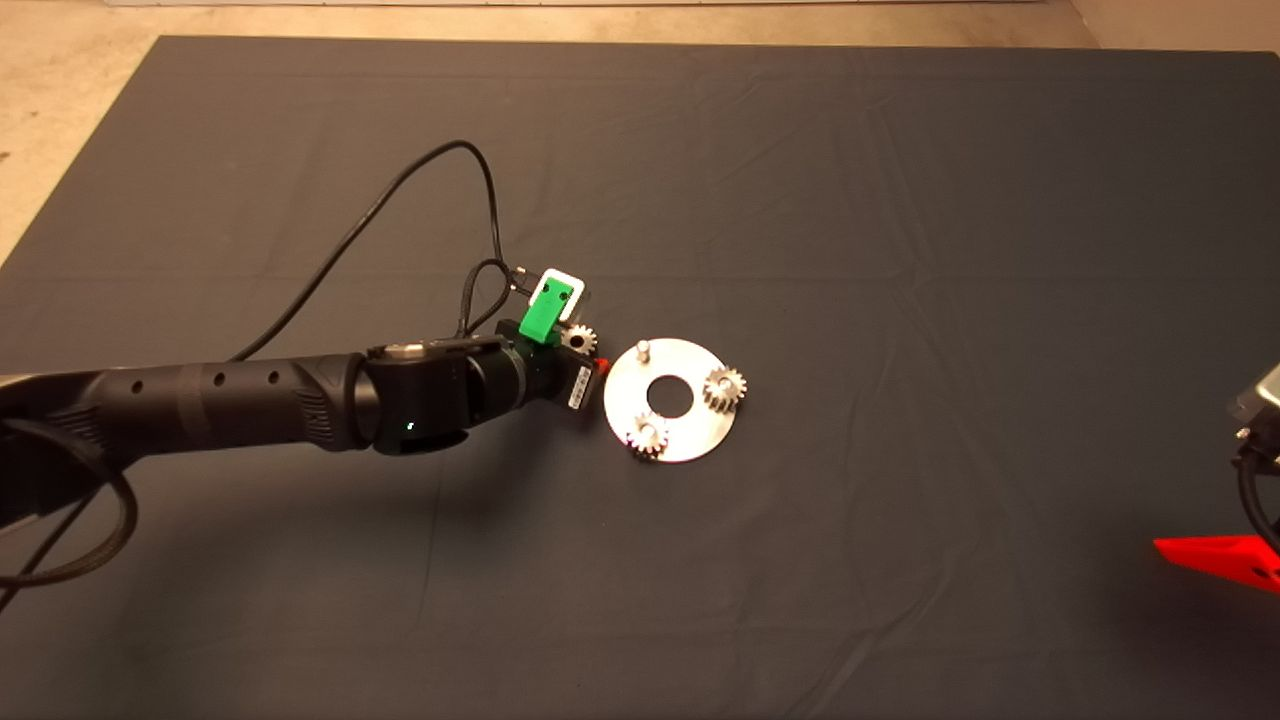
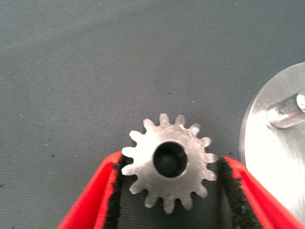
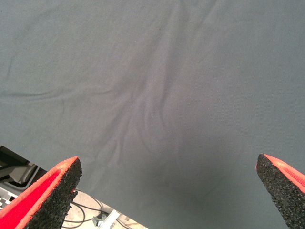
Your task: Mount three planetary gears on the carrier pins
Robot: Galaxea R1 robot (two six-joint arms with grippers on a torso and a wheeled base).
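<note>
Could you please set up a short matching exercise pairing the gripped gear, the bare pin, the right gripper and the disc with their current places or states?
Things:
1. third gear
2. bare pin
3. right gripper
4. disc

States:
A. open, waiting at the mat's right edge
B. carries two seated gears
C. clamped between the left gripper pads, beside the disc
D. upright, with no gear on it

Pairs: 1-C, 2-D, 3-A, 4-B

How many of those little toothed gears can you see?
3. Two gears sit on the disc: one at its right side, one at its lower left. The third is between the left claw's fingers.
</note>
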